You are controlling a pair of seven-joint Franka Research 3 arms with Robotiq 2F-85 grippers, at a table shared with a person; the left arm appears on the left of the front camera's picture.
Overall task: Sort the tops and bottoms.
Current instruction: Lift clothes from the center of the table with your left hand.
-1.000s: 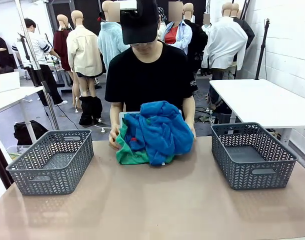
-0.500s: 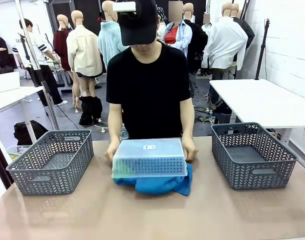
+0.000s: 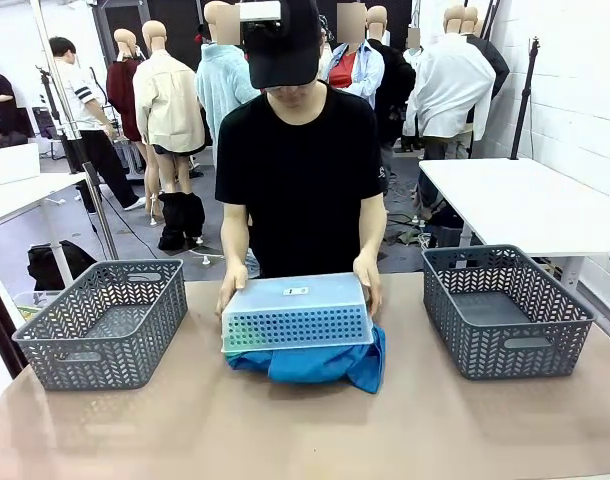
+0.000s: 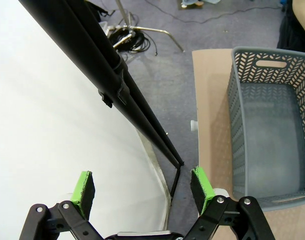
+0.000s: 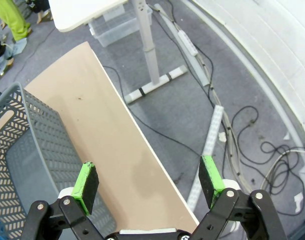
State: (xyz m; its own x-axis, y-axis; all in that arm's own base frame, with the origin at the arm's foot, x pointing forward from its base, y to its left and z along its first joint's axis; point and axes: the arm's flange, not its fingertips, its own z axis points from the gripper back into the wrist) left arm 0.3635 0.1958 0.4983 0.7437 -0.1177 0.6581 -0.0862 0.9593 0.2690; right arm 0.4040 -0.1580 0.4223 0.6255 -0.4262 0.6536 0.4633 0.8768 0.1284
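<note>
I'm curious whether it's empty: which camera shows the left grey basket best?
The left wrist view: it looks down into the left basket, its floor bare. The front view shows it whole but side-on. The right wrist view faces the right basket instead.

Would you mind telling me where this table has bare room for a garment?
The near strip of the table, in front of the blue garment, is bare side to side. Narrow bare gaps flank the upturned clear bin, toward the left basket and the right basket; both look empty. The middle is crowded: bin, clothes, the person's hands.
</note>
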